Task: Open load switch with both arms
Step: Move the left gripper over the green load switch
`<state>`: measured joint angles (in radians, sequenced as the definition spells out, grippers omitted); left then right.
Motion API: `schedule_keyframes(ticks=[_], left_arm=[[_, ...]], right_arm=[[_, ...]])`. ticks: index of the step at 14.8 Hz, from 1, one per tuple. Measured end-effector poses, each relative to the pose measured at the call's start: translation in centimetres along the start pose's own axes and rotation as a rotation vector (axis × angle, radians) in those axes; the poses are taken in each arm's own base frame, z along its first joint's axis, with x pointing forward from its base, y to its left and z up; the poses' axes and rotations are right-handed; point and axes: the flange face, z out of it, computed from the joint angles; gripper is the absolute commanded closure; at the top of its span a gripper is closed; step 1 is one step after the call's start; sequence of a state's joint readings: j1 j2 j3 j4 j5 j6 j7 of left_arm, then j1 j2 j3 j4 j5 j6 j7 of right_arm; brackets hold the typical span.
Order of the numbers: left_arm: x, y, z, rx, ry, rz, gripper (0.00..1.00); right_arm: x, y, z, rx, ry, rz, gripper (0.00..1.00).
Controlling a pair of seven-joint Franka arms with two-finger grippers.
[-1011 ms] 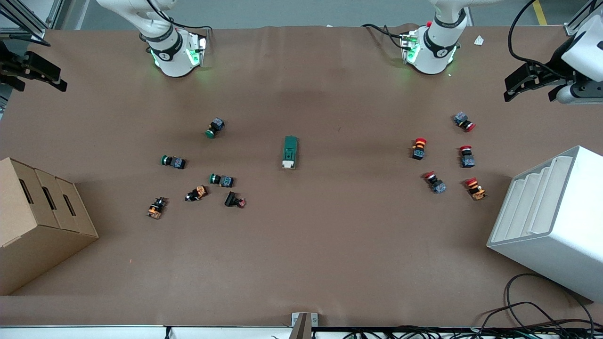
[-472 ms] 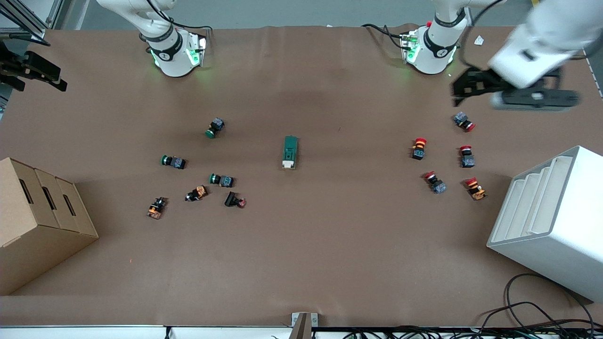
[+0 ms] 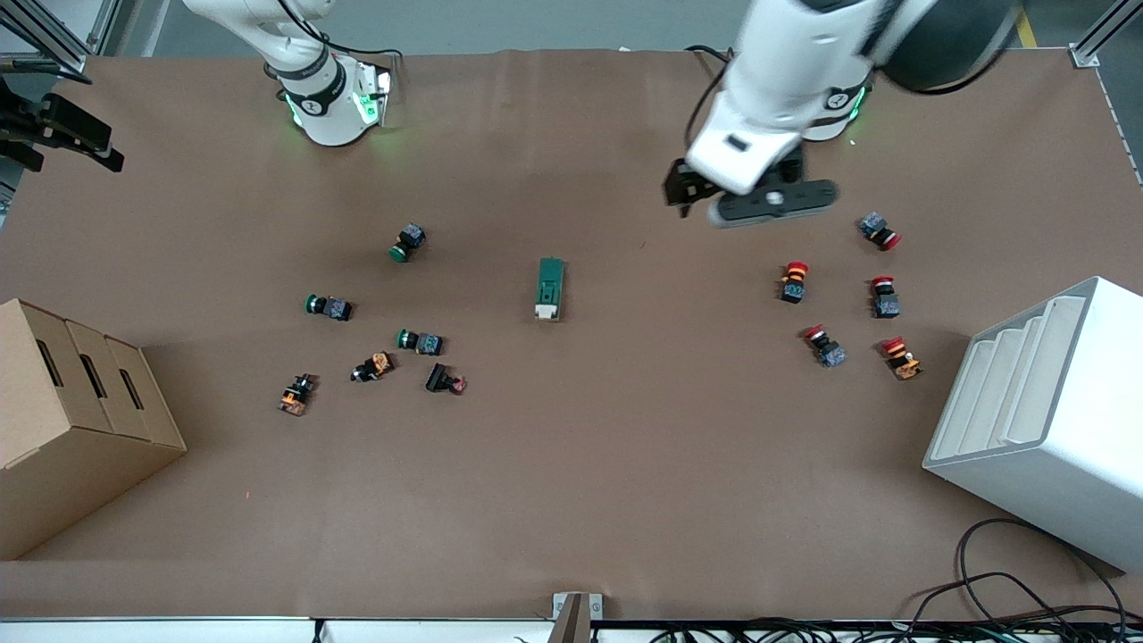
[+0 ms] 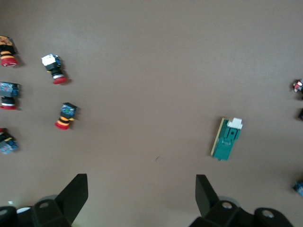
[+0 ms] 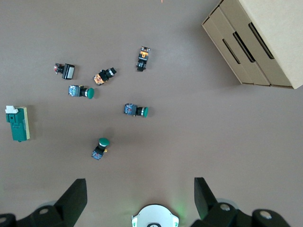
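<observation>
The load switch (image 3: 550, 288) is a dark-green block with a white lever end and lies flat at the table's middle. It also shows in the left wrist view as the load switch (image 4: 227, 138) and in the right wrist view as the load switch (image 5: 18, 124). My left gripper (image 3: 680, 191) hangs open over bare table, between the left arm's base and the switch, and holds nothing; in its own view the left gripper (image 4: 141, 178) shows only table between its fingers. My right gripper (image 3: 76, 150) waits open at the right arm's end of the table, high up; the right gripper (image 5: 140, 180) looks down on its own base.
Several green and orange push buttons (image 3: 418, 341) lie toward the right arm's end. Several red ones (image 3: 794, 280) lie toward the left arm's end. A cardboard box (image 3: 62, 420) and a white stepped rack (image 3: 1045, 420) stand at the table's two ends. Cables (image 3: 1009, 598) lie by the nearest edge.
The left arm has swung in from its end of the table, and its gripper now hangs over the table closer to the load switch. The right arm and the switch have not moved.
</observation>
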<state>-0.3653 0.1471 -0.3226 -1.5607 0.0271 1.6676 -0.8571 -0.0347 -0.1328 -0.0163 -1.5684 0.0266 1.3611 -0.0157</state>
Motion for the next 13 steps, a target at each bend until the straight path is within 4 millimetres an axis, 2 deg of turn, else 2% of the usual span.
schedule_keyframes(ticks=[3,7,10,13], left_arm=[[-3.8,6.2,4.5,0.035,0.027,-0.037,0.00],[-9.8,13.1,11.9,0.087,0.112,-0.109,0.00],[-14.6,17.0,18.8,0.113,0.205,-0.152,0.00],[-19.1,19.8,25.6,0.123,0.326,-0.165,0.00]], right_arm=[[0.8,0.3,1.0,0.000,-0.021,0.005,0.00],[4.1,1.2,4.3,-0.024,-0.042,0.021,0.00],[5.3,1.5,5.4,-0.029,-0.044,0.023,0.00],[6.6,1.6,6.9,-0.036,-0.052,0.025,0.00]])
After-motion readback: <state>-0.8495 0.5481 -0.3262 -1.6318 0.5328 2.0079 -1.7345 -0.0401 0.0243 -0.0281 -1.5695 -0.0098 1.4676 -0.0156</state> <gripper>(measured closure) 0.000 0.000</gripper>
